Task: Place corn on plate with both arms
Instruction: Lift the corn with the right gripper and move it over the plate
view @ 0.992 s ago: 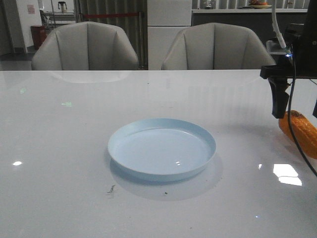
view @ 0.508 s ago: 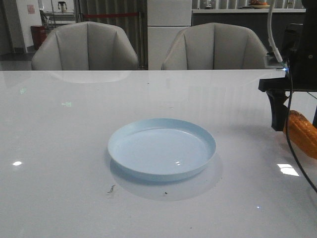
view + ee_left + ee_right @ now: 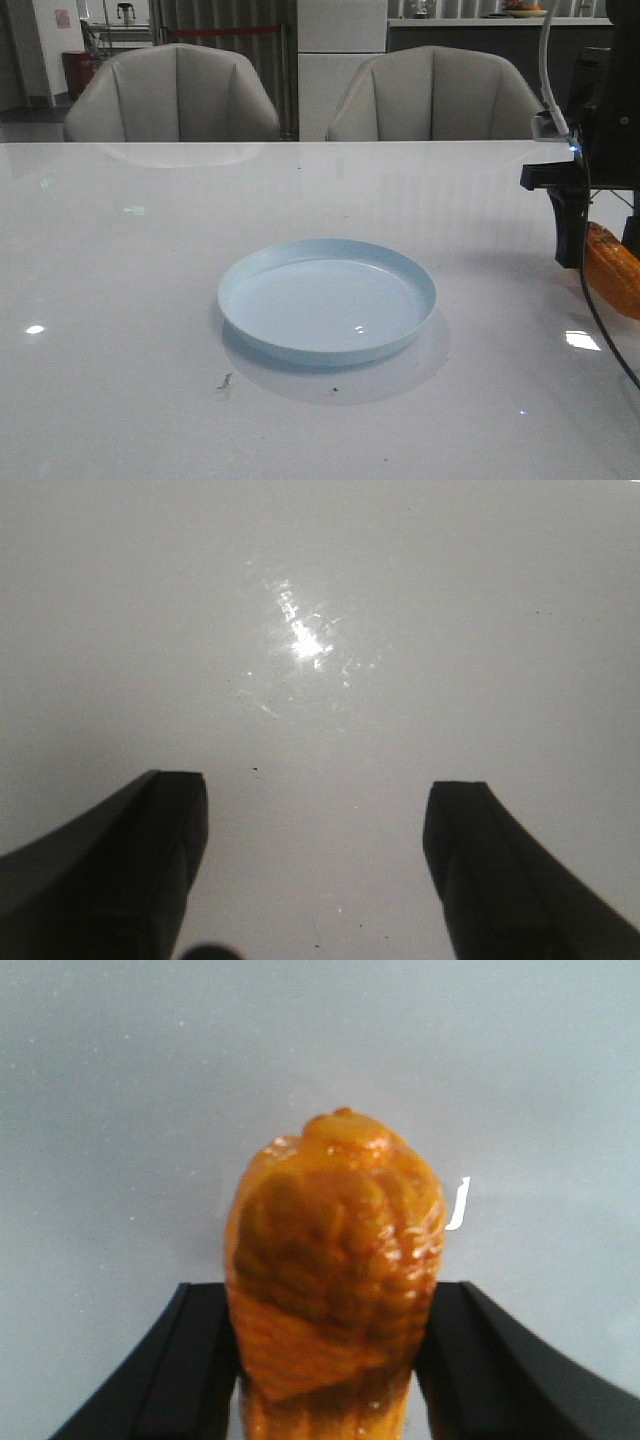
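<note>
Nothing sits between the right gripper and the plate: just a bare stretch of glossy white table, with a few dark specks on it near the plate's front edge. The pale blue plate lies empty at mid-table, well off to the gripper's left side. Beyond the table, two grey armchairs face us, with a white cabinet and a dark counter behind them. Ceiling lights glint off the tabletop.

Now the right gripper: it hangs low at the table's right edge, fingers pointing down, a black cable trailing in front of it. The corn lies on the table right there, orange and bumpy, running back between the fingers. The right wrist view shows it plainly: the cob fills the gap, a black finger close on each side, though whether they actually press on it I cannot tell.

The left gripper is spread wide over bare table, holding nothing.
</note>
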Controlling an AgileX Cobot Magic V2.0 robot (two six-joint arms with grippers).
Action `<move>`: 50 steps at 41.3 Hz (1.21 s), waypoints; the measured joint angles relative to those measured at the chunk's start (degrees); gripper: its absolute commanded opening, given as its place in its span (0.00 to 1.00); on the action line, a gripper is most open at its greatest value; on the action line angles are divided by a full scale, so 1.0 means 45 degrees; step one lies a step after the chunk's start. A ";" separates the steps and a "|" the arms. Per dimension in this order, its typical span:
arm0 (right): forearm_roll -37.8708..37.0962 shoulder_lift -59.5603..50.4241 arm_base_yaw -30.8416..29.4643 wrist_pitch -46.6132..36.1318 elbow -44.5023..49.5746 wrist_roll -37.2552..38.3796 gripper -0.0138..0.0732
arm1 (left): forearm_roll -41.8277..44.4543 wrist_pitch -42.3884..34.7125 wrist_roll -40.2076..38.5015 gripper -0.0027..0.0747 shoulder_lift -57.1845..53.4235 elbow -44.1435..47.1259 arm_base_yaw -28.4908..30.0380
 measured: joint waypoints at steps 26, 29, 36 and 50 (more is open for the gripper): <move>0.2230 -0.0150 0.2396 0.1306 -0.4904 -0.1603 0.24 | 0.0000 0.0023 0.0000 0.69 0.0000 0.0000 0.0000; 0.2357 -0.0150 0.3025 0.1354 -0.5066 -0.1654 0.24 | 0.0000 0.0023 0.0000 0.69 0.0000 0.0000 0.0000; 0.2464 -0.0007 0.4551 0.1406 -0.5162 -0.1654 0.24 | 0.0000 0.0023 0.0000 0.69 0.0000 0.0000 0.0000; 0.2578 0.1233 0.5732 0.1406 -0.5162 -0.1674 0.36 | 0.0000 0.0251 0.0000 0.69 0.0000 0.0000 0.0000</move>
